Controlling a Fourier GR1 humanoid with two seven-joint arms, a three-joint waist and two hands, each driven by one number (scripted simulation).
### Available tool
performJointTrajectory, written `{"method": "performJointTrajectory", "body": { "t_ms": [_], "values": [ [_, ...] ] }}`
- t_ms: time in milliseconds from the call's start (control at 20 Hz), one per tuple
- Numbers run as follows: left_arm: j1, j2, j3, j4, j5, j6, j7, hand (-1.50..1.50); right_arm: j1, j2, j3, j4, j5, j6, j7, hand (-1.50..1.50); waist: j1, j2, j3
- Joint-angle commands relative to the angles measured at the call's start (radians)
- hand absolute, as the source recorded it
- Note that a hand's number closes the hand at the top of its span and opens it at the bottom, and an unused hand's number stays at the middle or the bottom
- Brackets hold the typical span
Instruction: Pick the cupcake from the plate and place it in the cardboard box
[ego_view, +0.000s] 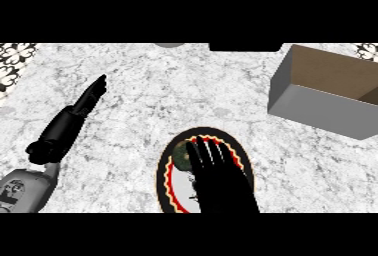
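Cupcake (179, 159) on the left part of an oval-looking plate (164, 175), close to the worktop's near edge and a little right of its middle. Only a dark greenish patch of it visible, just left of the right hand's fingers (209, 152), touching or partly hidden beneath them; impossible to tell which. Plate rimmed in black with a red and yellow zigzag band, white inside. Right hand (221, 187) black, laid over the plate from the near edge, fingers straight and slightly spread, pointing toward the far edge, curled round nothing visible. Fingertips reaching almost to the plate's far rim.

Cardboard box (325, 90) at the far right corner of the marble worktop (148, 100), top open, brown inside, grey outer wall facing the near edge, well apart from the plate.

Left hand (90, 96) over the worktop's left part, fingers straight and pressed together, pointing toward the far edge and slightly right, holding nothing. Black wrist and grey forearm (26, 187) behind it, running back to the near left corner.
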Motion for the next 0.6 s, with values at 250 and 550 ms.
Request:
{"method": "performJointTrajectory", "body": {
  "t_ms": [250, 550],
  "values": [
    [-0.009, 0.003, 0.026, -0.025, -0.005, -0.015, 0.029, 0.0, 0.001, 0.161, 0.026, 0.14, 0.151, 0.08, 0.216, -1.5, -0.007, 0.001, 0.003],
    [0.016, -0.019, 0.022, -0.027, -0.028, -0.011, 0.007, 0.0, 0.008, 0.167, 0.0, 0.164, 0.163, 0.148, 0.206, -1.5, -0.004, 0.001, 0.003]
  ]
}}
